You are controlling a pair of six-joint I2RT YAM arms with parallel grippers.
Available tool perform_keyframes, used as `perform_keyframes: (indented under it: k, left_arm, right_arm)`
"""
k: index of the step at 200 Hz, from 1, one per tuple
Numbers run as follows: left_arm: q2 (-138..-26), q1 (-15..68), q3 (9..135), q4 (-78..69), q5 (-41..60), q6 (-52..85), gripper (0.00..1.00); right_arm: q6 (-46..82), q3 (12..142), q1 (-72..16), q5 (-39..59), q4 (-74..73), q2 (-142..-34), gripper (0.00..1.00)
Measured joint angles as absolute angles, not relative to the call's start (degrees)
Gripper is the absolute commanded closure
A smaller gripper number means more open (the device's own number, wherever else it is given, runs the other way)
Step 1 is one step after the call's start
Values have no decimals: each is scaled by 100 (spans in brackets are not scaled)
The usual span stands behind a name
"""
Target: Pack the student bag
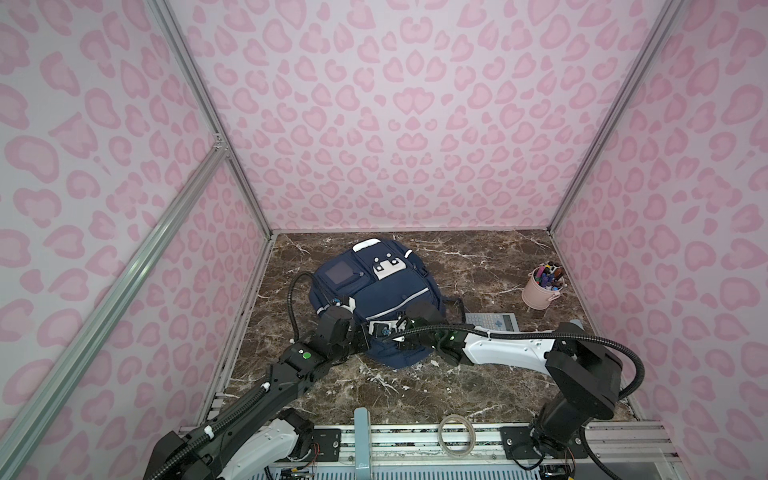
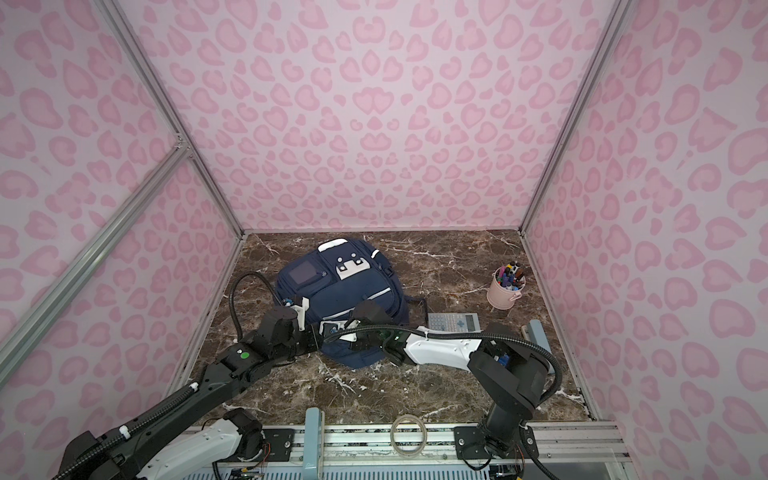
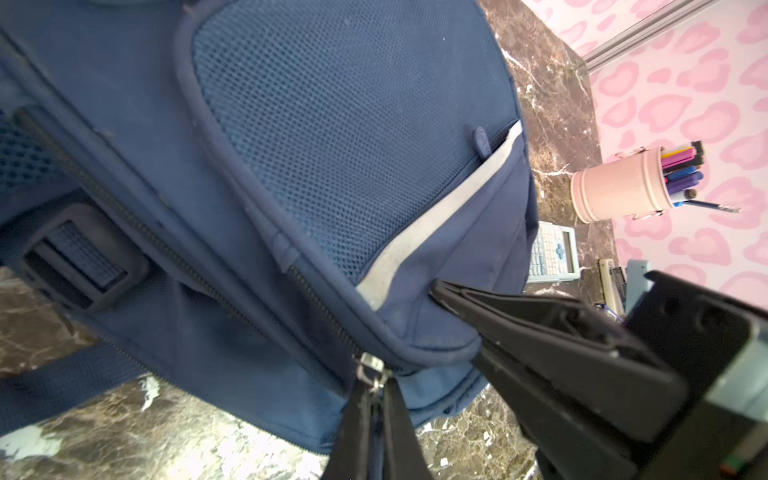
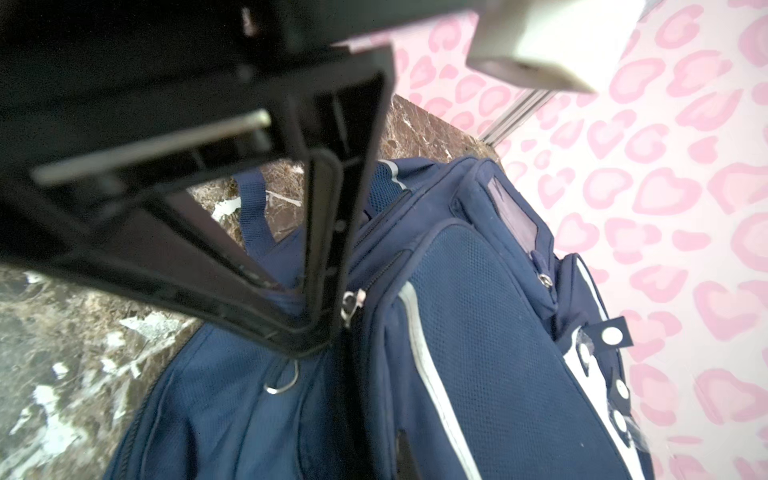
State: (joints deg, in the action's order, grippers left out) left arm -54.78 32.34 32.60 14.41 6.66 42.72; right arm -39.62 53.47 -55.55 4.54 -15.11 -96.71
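The student bag, a navy backpack with white stripes, lies flat on the marble table in both top views. Both arms meet over its near end. My left gripper is shut on a metal zipper pull at the bag's lower seam; the right wrist view shows that left gripper and the pull. My right gripper is shut, with its tip against the front pocket's fabric just below a white stripe. I cannot tell whether any fabric is pinched there.
A pink cup of pens stands at the right. A grey calculator lies beside the bag. A clear tape roll rests on the front rail. Pink patterned walls enclose the table on three sides.
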Motion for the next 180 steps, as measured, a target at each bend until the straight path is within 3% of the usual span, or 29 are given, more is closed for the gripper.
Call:
perform_keyframes:
  k: [43, 108, 146, 180]
  left_arm:
    - [-5666, 3153, 3522, 1562, 854, 4040, 97]
    - [-5878, 2228, 4484, 2711, 661, 3253, 97]
    - [-6222, 2014, 4460, 2491, 1057, 2987, 97]
    - [-6296, 1955, 4230, 1931, 1194, 2740, 83]
  right_arm:
    - [-4010, 5096, -5443, 589, -1649, -9496, 100]
    - [-4298, 5310, -5129, 1417, -1485, -9343, 100]
    - [-4418, 5367, -5028, 1520, -1332, -9271, 100]
    - [-4480, 5596, -4952, 1525, -996, -9362, 100]
